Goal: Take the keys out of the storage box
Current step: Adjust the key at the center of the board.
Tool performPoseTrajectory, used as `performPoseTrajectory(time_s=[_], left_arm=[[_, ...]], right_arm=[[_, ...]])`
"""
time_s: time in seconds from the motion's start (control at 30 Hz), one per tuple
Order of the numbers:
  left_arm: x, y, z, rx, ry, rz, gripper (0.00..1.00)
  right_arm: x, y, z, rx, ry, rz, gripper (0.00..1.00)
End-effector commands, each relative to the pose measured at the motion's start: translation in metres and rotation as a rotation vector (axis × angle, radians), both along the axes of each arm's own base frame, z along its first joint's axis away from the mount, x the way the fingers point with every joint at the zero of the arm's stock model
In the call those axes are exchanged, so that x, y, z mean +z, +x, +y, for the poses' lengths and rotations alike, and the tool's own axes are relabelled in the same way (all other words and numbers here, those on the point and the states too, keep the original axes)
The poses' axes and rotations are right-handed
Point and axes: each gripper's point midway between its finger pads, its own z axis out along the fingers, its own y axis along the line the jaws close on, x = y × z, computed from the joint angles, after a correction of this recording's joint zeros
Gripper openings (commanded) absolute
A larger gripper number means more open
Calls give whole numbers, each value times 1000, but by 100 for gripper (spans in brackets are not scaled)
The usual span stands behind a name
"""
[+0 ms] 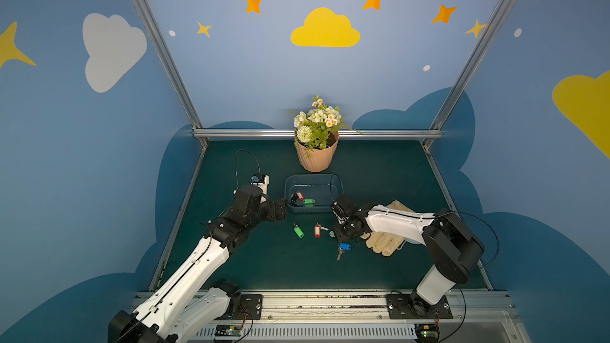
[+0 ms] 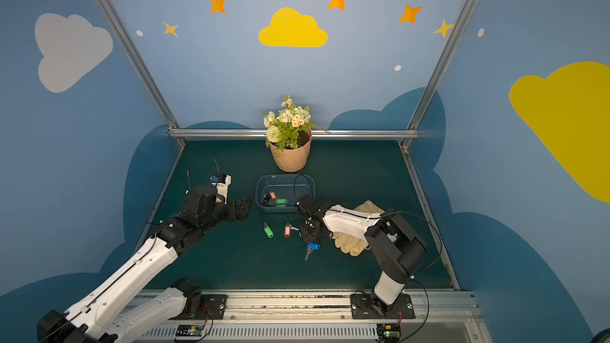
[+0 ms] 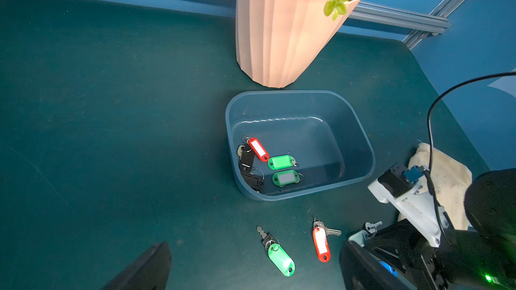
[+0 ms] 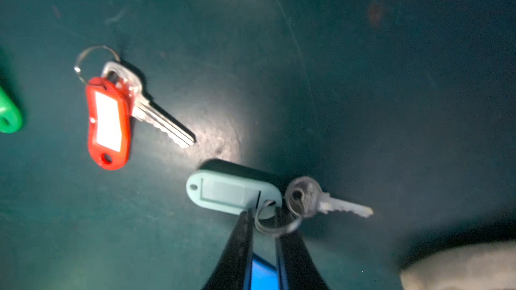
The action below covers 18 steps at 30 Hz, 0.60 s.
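The storage box (image 1: 313, 179) (image 3: 363, 140) stands mid-table and holds keys with a red tag (image 3: 258, 149), two green tags (image 3: 280, 162) and black tags (image 3: 247, 159). In front of it on the mat lie a green-tagged key (image 1: 298, 230), a red-tagged key (image 1: 317, 229) and a blue-tagged key (image 1: 343, 247). My right gripper (image 4: 264, 213) (image 1: 340, 230) points down beside them, its jaws nearly together on the ring of a pale grey-tagged key (image 4: 231, 193). My left gripper (image 3: 255, 266) (image 1: 280, 209) hangs open and empty just left of the box.
A peach ribbed flower pot (image 1: 316, 156) stands right behind the box. A cream glove (image 1: 386, 242) lies under my right arm. Metal rails (image 1: 317, 133) and blue walls close in the back and both sides of the green mat.
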Motion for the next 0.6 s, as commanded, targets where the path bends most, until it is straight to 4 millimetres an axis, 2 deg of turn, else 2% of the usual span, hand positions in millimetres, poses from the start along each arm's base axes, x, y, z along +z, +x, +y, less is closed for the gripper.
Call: performPoseTrajectory(time_s=[0.0, 0.1, 0.23, 0.33, 0.4, 0.5, 0.57], left_arm=[[0, -2, 3, 8, 4, -4, 100], [0, -2, 3, 8, 5, -2, 100], [1, -2, 3, 9, 4, -7, 100], [0, -2, 3, 6, 2, -2, 100], [0, -1, 1, 3, -6, -3, 100], [2, -1, -2, -7, -30, -4, 100], [4, -2, -5, -14, -48, -6, 100]], right_arm=[[-2, 9, 2, -3, -14, -10, 17], [8, 14, 2, 3, -23, -36, 16], [36, 18, 2, 31, -3, -90, 21], [65, 18, 5, 67, 42, -136, 31], [88, 22, 10, 89, 83, -186, 47], [120, 38, 18, 48, 143, -270, 54], [135, 52, 26, 7, 182, -325, 57]])
